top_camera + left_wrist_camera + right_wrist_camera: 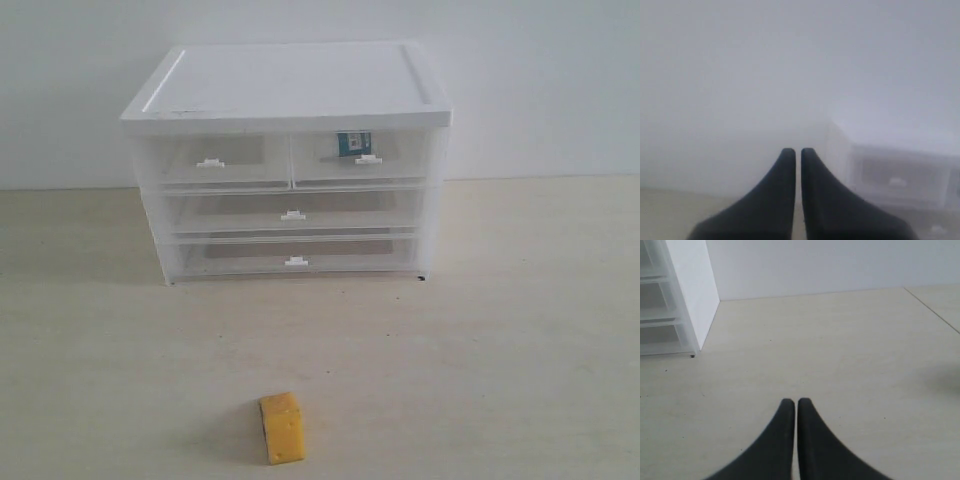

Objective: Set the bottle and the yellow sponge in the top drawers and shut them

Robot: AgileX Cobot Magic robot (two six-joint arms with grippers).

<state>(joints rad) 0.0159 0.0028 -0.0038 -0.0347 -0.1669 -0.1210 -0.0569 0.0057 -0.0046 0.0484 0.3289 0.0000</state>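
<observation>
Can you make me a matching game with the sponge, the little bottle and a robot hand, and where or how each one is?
1. small orange-yellow foam sponge
2. small white plastic bottle with dark label
3. black left gripper

A. fingers shut together, empty
B. inside the translucent top right drawer
C. lying on the pale table

Pairs: 1-C, 2-B, 3-A

A white plastic drawer cabinet [290, 85] stands on a pale wood-grain tabletop [520, 330] before a plain white wall [540, 80]. Its two full-width translucent drawers [230, 212] sit pushed in, each with a small white handle tab [292, 215] centred.
</observation>
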